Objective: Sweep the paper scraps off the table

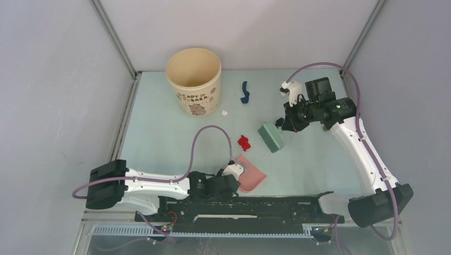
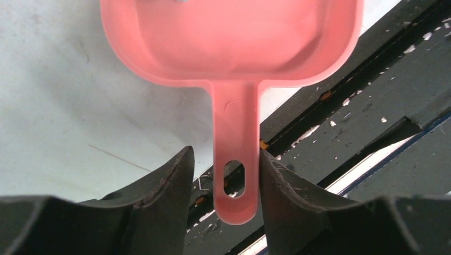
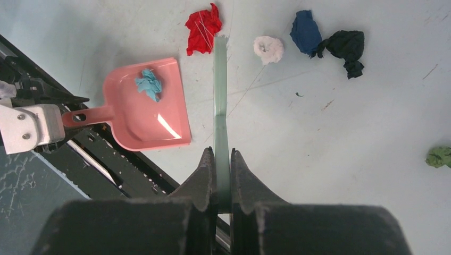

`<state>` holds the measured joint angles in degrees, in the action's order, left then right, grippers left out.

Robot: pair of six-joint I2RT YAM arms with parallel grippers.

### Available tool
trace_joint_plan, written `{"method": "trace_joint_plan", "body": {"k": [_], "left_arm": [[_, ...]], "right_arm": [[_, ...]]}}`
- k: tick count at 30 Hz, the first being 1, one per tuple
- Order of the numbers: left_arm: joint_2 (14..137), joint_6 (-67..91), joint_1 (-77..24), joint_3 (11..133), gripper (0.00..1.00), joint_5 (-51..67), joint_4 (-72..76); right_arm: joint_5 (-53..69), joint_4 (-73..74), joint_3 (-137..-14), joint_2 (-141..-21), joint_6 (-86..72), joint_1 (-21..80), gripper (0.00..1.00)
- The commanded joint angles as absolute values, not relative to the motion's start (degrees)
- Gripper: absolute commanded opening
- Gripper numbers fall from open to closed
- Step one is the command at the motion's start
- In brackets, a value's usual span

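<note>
Paper scraps [image 3: 204, 27]: six (one of them, light teal, lies in the dustpan [image 3: 165, 125]). Dustpan: one. Hand brush [image 1: 271, 137]: one. Cup [image 1: 198, 101]: one.

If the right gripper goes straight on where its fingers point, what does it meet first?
Probably the red paper scrap, just beside the tip of the hand brush it holds; depth unclear.

Left arm [image 1: 154, 183] low and rightward, jaws slightly apart; right arm [image 1: 362, 151] far forward, wrist leftward, jaws tight together
</note>
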<state>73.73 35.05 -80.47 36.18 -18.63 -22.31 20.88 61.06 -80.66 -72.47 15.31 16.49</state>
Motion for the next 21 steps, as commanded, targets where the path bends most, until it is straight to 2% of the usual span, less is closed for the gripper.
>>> {"method": "trace_joint_plan", "body": {"k": [1,7,9,13,21], "left_arm": [[74.2,32.6,-81.1,36.8,0.52,-18.7,-15.9],[79.2,33.6,-82.0,41.4,0.36,-23.2,-22.2],[79.7,35.9,-82.0,43.7,0.19,-24.6,-26.8],[78.3,39.9,-82.1,47.6,0.01,-25.1,-36.0],[74.1,46.5,-80.6,49.9,0.00,-20.1,-46.3]], "right_arm": [[20.7,58.0,-80.3,-72.9,15.2,16.1,0.00],[20.1,55.3,-79.9,-74.3,15.0,16.2,0.00],[18.4,54.0,-80.1,-75.0,15.4,16.7,0.00],[13.4,52.3,-81.8,-77.6,16.5,19.4,0.00],[5.9,50.8,-90.7,-87.8,17.3,26.2,0.00]]}}
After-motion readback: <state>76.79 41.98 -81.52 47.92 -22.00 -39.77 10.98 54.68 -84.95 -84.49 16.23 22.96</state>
